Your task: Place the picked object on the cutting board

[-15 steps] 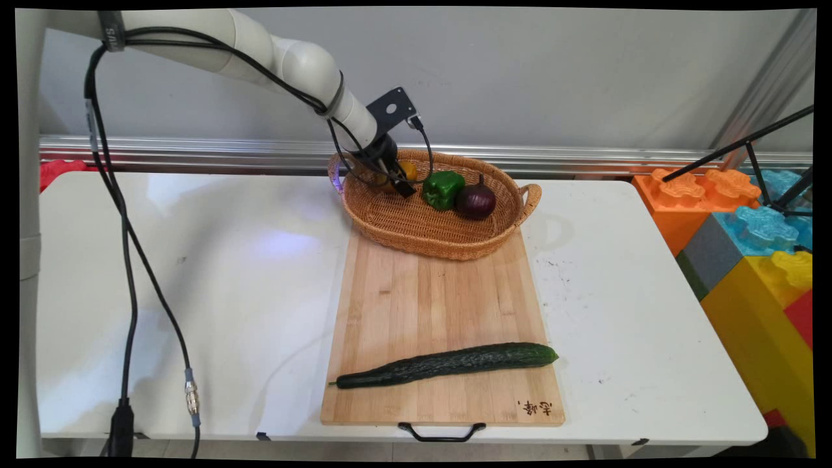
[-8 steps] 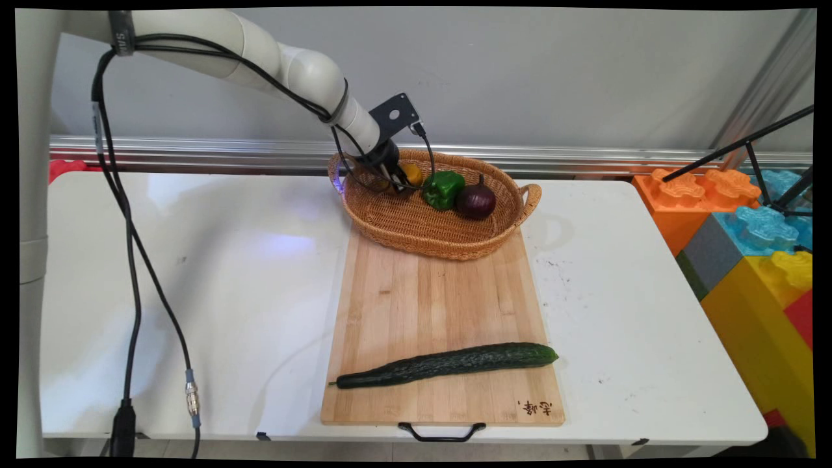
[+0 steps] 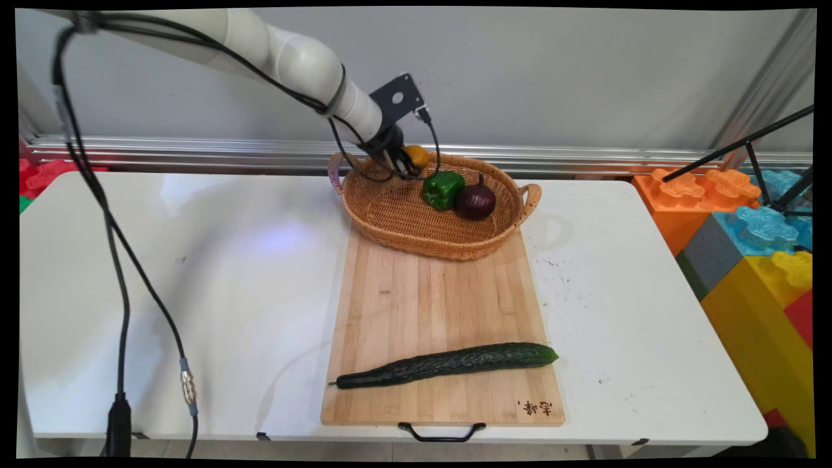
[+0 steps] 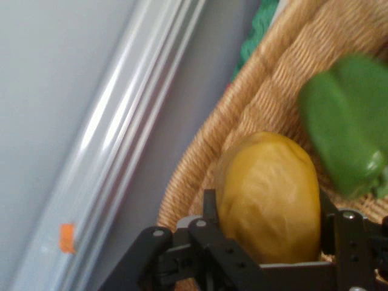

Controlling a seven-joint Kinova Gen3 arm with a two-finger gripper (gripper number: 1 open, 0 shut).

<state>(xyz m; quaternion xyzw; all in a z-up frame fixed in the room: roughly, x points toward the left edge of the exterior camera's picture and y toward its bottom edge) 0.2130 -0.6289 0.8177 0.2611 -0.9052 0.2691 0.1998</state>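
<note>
My gripper [image 3: 404,164] is shut on a yellow-orange lemon [image 3: 417,156], holding it just above the back left part of a wicker basket [image 3: 416,240]. In the hand view the lemon [image 4: 270,197] fills the space between the two black fingers [image 4: 209,212], with the basket's rim [image 4: 206,157] behind it. A green bell pepper [image 3: 442,188] and a dark purple onion [image 3: 476,200] lie in the basket to the right of the gripper. The pepper [image 4: 345,136] shows blurred at the hand view's right.
The basket rests on the far end of a wooden cutting board [image 3: 435,305]. A long cucumber [image 3: 448,364] lies across the board's near end. Large coloured toy blocks [image 3: 747,221] stand off the table's right end. Black cables [image 3: 117,273] hang at the left.
The gripper has risen out of the basket with the lemon in it and moved slightly right and back. The pepper, onion and cucumber have stayed put.
</note>
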